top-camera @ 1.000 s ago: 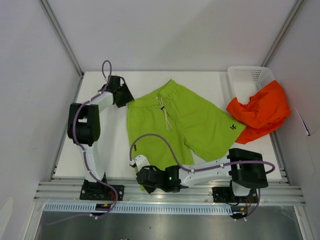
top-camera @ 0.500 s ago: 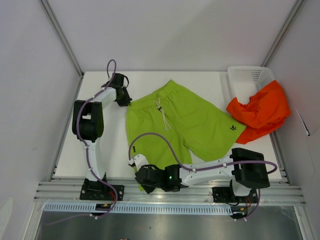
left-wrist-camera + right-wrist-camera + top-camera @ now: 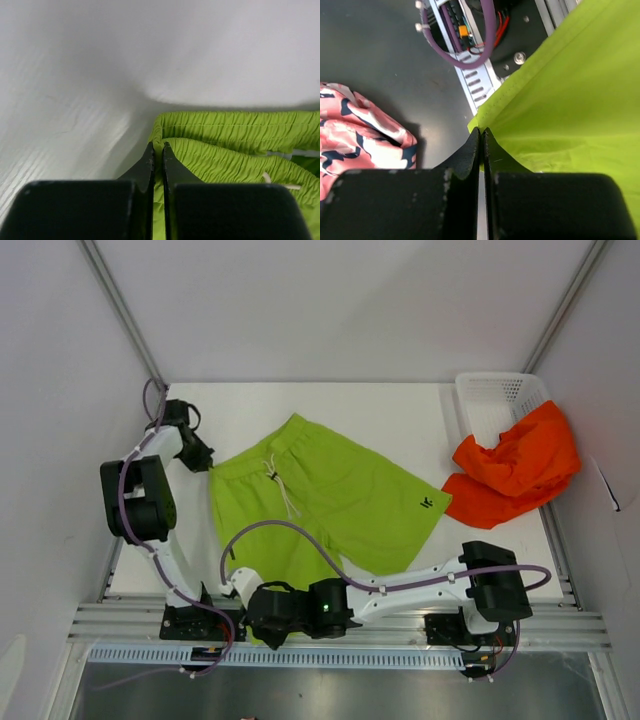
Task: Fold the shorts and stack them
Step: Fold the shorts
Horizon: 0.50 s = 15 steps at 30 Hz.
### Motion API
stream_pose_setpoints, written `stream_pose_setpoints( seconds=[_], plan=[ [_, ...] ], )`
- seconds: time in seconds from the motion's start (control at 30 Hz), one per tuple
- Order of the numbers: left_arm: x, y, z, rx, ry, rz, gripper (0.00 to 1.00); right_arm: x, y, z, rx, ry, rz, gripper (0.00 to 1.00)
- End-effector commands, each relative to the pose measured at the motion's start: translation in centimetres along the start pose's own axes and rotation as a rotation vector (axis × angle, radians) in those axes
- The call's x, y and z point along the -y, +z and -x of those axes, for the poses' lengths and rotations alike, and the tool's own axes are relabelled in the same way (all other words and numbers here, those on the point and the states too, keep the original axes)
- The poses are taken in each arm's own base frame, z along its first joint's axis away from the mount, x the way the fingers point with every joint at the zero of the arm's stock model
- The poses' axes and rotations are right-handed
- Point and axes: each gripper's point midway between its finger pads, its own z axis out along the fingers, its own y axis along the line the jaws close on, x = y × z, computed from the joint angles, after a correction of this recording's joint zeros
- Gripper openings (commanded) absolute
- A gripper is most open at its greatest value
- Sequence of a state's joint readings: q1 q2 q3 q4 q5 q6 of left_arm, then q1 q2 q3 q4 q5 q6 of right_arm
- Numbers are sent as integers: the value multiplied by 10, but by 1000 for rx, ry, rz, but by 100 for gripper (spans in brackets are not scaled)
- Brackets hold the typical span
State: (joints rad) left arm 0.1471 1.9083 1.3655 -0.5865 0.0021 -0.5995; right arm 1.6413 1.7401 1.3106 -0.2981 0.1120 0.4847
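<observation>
1. The lime green shorts are lying spread flat across the middle of the white table. The waistband is turned toward ten o'clock and the legs are running off toward four and six o'clock.
2. The left gripper is sitting at the ten o'clock corner of that waistband. Its jaws are pressing together on the gathered elastic edge, with the fold of cloth pinched right at the tips. In the wrist view the rest of the waistband is stretching away toward three o'clock.
3. The right gripper is working down at six o'clock, at the near edge of the table. Its jaws are closing tight on the corner of one leg hem, and the green cloth is fanning out from the tips toward one and two o'clock.
4. That pinched corner is hanging out past the table front, over the metal rail and the dark floor.
5. The orange-red shorts are lying crumpled at three o'clock, draping over the near end of the white mesh basket. They are well apart from both grippers and just beside the green pair's far leg. I cannot tell whether the two are touching.
6. A pink patterned cloth is lying on the floor at eight o'clock in the right wrist view.
</observation>
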Motion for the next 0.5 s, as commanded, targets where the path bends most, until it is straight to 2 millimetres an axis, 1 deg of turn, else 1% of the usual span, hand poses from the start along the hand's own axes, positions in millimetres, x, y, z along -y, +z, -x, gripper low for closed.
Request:
stream_pose_setpoints(
  seconds=[0.0, 0.03, 0.07, 0.1, 0.13, 0.17, 0.2, 0.23, 0.27, 0.3, 0.33, 0.37, 0.4, 0.43, 0.47],
  plan=[
    [-4, -18, 13, 32, -149, -21, 0, 6, -28, 15, 14, 3, -1, 0],
    [-4, -26, 16, 25, -169, -2, 0, 16, -40, 28, 45, 22, -11, 0],
    [-5, -30, 15, 15, -176, 8, 0, 25, -45, 27, 47, 34, -24, 0],
    [-9, -33, 18, 24, -177, 35, 0, 31, -51, 32, 61, 48, -25, 0],
    [-5, -44, 22, 19, -185, 36, 0, 36, -67, 41, 89, 59, -21, 0],
    [-4, -48, 21, 11, -187, 34, 0, 50, -75, 50, 110, 80, -38, 0],
    [-3, -51, 21, 3, -191, 33, 0, 60, -83, 49, 107, 81, -61, 0],
    [5, -61, 23, 0, -196, -6, 0, 67, -91, 54, 123, 88, -72, 0],
    [9, -66, 23, 0, -202, -21, 0, 82, -108, 66, 165, 114, -90, 0],
    [12, -70, 22, -1, -223, -34, 0, 93, -115, 63, 158, 124, -110, 0],
    [13, -74, 24, 11, -232, -41, 0, 101, -123, 65, 172, 136, -121, 0],
    [18, -84, 26, 35, -237, -54, 0, 108, -138, 71, 205, 147, -125, 0],
    [23, -90, 29, 50, -242, -67, 0, 125, -146, 70, 205, 172, -156, 0],
    [27, -95, 32, 63, -254, -80, 0, 134, -153, 72, 213, 178, -169, 0],
    [34, -99, 31, 68, -248, -88, 0, 144, -161, 72, 221, 193, -187, 0]
  ],
)
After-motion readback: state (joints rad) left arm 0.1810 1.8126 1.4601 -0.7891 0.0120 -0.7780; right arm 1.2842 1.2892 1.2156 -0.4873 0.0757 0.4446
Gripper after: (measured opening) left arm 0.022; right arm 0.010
